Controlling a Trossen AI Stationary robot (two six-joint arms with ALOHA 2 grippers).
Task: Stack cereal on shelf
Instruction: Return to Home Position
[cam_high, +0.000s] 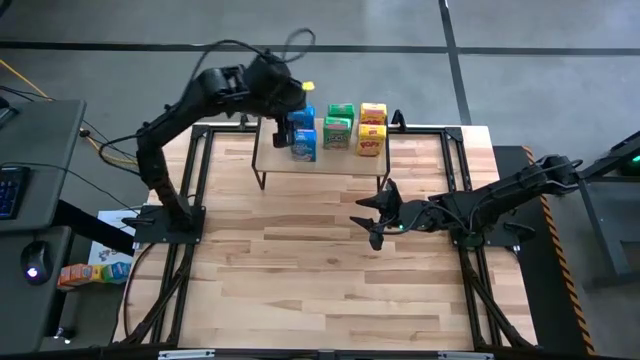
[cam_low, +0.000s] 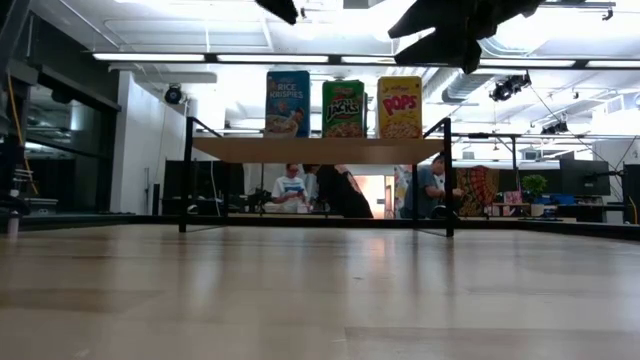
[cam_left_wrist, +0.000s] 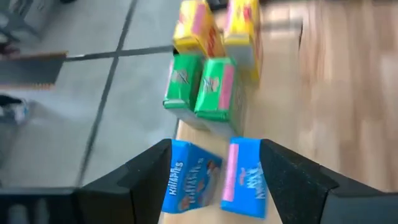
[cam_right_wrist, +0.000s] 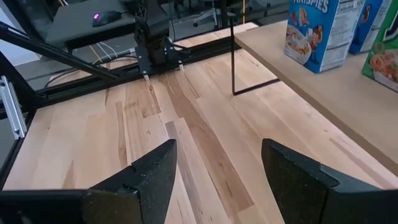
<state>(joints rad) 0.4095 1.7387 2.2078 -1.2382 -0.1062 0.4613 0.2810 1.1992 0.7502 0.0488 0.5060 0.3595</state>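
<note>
Six cereal boxes (cam_high: 340, 128) stand on the shelf (cam_high: 340, 164) at 12 o'clock.
Left gripper (cam_left_wrist: 214, 155), fingers apart, hovers over its 9 o'clock end; right gripper (cam_right_wrist: 217, 155), likewise spread, sits at its 5 o'clock.

The rear cereal boxes (cam_high: 341, 110) hide behind the front three (cam_low: 343, 108) in the low view; arms (cam_low: 455, 28) cropped overhead — print on the front yellow box legible.

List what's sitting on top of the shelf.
The shelf holds six in three pairs: blue cereal boxes, green cereal boxes, yellow cereal boxes. Low view shows only three fronts; the back row is covered there. Left pincer hovers open above the blue pair. Right pincer waits mid-table.
</note>
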